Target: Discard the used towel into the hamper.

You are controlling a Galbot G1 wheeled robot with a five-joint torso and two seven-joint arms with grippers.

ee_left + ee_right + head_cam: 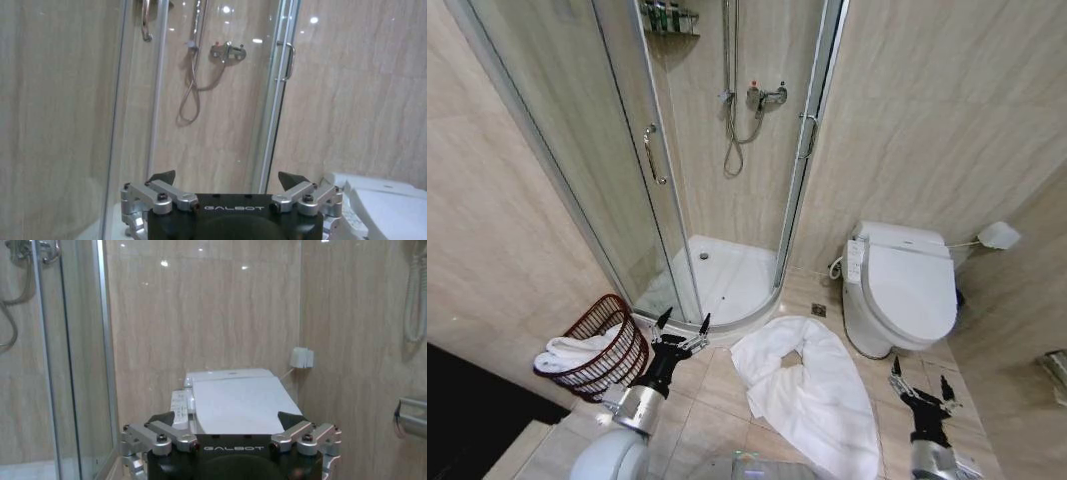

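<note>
A large white towel (807,385) lies crumpled on the tiled floor between the shower and the toilet. The hamper (612,360), a dark red-brown slatted basket, stands at the left wall with a white towel (572,352) hanging over its rim. My left gripper (683,322) is open and empty, raised just right of the hamper and left of the floor towel. In the left wrist view the left gripper (227,176) points at the shower. My right gripper (919,372) is open and empty, low at the right, beside the towel's right edge. In the right wrist view the right gripper (227,416) faces the toilet.
A glass shower cabin (717,170) with a white tray fills the far corner. A white toilet (905,285) stands at the right, with a floor drain (818,310) to its left. Tiled walls close in left and right. A metal rail (410,412) is on the right wall.
</note>
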